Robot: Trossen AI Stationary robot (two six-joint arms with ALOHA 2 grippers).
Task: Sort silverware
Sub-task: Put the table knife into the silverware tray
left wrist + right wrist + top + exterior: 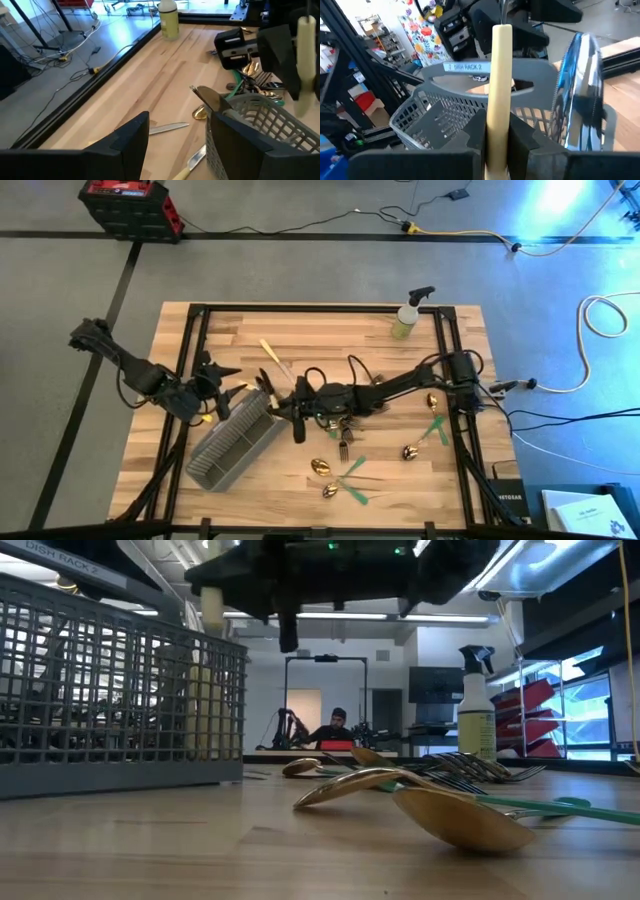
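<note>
The right tool [496,145] at frame centre clamps a cream-handled utensil [500,75] upright over the wire-mesh caddy [235,442]. Lower it straight into a compartment. The left tool [215,388] waits open left of the caddy; loose silverware [345,475] lies lower right on the bench [330,330].

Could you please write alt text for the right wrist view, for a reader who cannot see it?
The right end effector is shut on the cream handle of a piece of cutlery, holding it upright in front of a grey wire caddy. A label on the caddy's handle reads "DISH RACK 2". Dark robot parts and a cluttered room show behind.
</note>
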